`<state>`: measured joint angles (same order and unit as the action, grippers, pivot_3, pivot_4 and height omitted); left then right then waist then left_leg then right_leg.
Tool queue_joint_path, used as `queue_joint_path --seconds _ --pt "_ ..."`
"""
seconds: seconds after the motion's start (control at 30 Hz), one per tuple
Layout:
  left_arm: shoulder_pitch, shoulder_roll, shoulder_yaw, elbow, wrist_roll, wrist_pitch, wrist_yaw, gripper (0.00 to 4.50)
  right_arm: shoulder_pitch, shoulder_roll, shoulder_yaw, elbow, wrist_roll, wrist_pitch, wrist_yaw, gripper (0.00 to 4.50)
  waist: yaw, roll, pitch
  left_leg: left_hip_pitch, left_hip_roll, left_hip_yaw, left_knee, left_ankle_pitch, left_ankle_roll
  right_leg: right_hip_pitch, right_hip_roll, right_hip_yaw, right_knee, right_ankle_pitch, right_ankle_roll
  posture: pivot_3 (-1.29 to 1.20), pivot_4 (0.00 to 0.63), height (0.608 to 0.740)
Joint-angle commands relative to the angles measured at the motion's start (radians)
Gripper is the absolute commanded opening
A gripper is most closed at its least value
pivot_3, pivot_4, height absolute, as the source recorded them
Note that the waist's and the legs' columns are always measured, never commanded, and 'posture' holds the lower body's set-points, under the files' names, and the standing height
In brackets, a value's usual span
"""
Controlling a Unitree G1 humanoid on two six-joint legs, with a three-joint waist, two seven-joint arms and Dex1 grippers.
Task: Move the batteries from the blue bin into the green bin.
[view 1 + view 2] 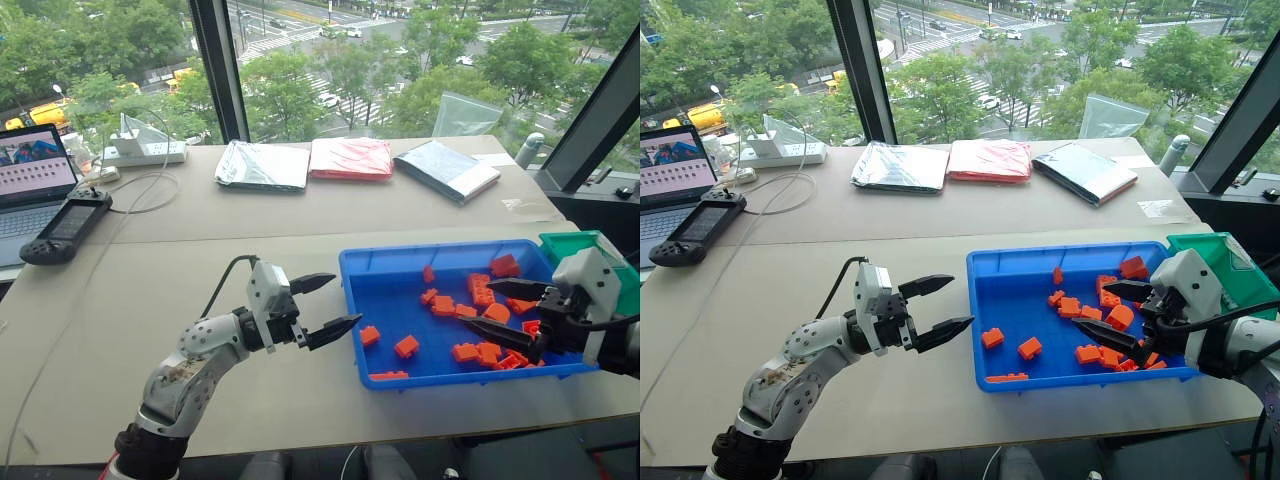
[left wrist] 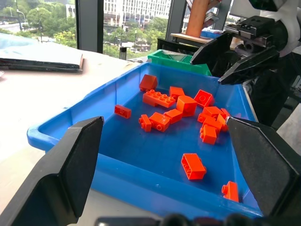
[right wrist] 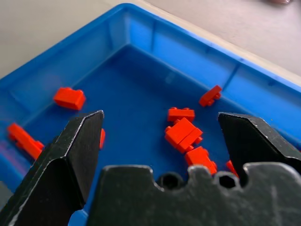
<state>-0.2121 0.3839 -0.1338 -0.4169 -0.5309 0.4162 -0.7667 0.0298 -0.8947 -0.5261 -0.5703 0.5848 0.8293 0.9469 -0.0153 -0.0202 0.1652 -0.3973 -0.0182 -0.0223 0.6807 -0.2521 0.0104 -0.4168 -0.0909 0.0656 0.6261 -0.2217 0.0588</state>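
Observation:
The blue bin (image 1: 400, 300) sits on the table at the right and holds several orange toy bricks (image 1: 443, 305). The batteries are out of view. The green bin (image 1: 575, 243) stands against the blue bin's far right end, partly hidden behind my right arm. My right gripper (image 1: 478, 304) hangs open over the bin's right half, above the bricks, with nothing between its fingers; the right wrist view looks between them (image 3: 161, 115) down at the bricks. My left gripper (image 1: 346, 299) is open and empty, just outside the bin's left wall, pointing at it.
Three flat foil bags (image 1: 352, 158) lie at the back of the table by the window. A laptop (image 1: 30, 180), a black handheld controller (image 1: 68, 228) and a power strip (image 1: 145, 152) with cables occupy the far left. The bin sits close to the table's front edge.

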Motion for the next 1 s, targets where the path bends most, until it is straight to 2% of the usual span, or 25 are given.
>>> queue_joint_path --seconds 0.03,0.33,0.47,0.6,0.7,0.8,1.0 --pt "-0.002 0.003 0.015 -0.033 -0.007 -0.017 0.000 4.50 0.001 -0.011 0.001 -0.022 0.002 -0.042 -0.015 4.47 0.001 0.000 0.000 0.000 0.000 0.000 0.000 0.000 0.000 0.000 0.000 0.000 0.000 0.000 0.000 0.00 0.150 0.740" --pt "-0.027 -0.024 0.025 -0.013 0.029 -0.035 0.059 4.50 0.002 0.065 0.025 -0.040 -0.033 -0.090 -0.159 4.47 0.005 0.000 0.000 -0.001 -0.001 0.000 0.000 0.000 0.000 0.000 -0.001 0.000 -0.001 0.000 0.000 0.00 0.150 0.740" --pt "-0.036 -0.098 0.024 -0.008 0.121 -0.021 0.235 4.50 -0.063 0.152 0.050 -0.031 -0.087 -0.099 -0.331 4.47 0.006 -0.001 0.000 -0.001 -0.001 0.000 0.001 0.000 0.000 0.000 -0.001 0.000 0.000 0.000 0.000 0.00 0.150 0.740" --pt "-0.138 -0.237 0.036 0.065 0.239 0.036 0.500 4.50 -0.176 0.275 0.071 0.021 -0.199 -0.082 -0.587 4.47 0.008 -0.002 0.000 -0.001 -0.002 -0.001 0.001 0.001 -0.001 -0.001 -0.001 0.000 0.001 0.000 0.000 0.00 0.150 0.740" --pt "-0.232 -0.328 0.081 0.169 0.327 -0.010 0.673 4.50 -0.222 0.304 0.147 0.090 -0.358 -0.136 -0.733 4.47 0.014 -0.003 0.000 -0.002 -0.003 -0.001 0.001 0.001 -0.002 -0.001 -0.002 0.000 0.001 0.000 0.001 0.00 0.150 0.740" --pt "-0.256 -0.369 0.103 0.204 0.377 -0.037 0.756 4.50 -0.232 0.320 0.204 0.120 -0.440 -0.202 -0.784 4.47 0.016 -0.003 -0.001 -0.002 -0.003 -0.001 0.000 0.001 -0.002 -0.002 -0.002 0.000 0.001 0.001 0.001 0.00 0.150 0.740" --pt "-0.250 -0.388 0.102 0.215 0.433 -0.065 0.801 4.50 -0.243 0.386 0.214 0.166 -0.473 -0.266 -0.827 4.47 0.014 -0.002 -0.001 -0.005 -0.003 -0.001 -0.001 0.001 -0.002 -0.006 -0.002 0.001 0.001 0.001 0.000 0.00 0.150 0.740"
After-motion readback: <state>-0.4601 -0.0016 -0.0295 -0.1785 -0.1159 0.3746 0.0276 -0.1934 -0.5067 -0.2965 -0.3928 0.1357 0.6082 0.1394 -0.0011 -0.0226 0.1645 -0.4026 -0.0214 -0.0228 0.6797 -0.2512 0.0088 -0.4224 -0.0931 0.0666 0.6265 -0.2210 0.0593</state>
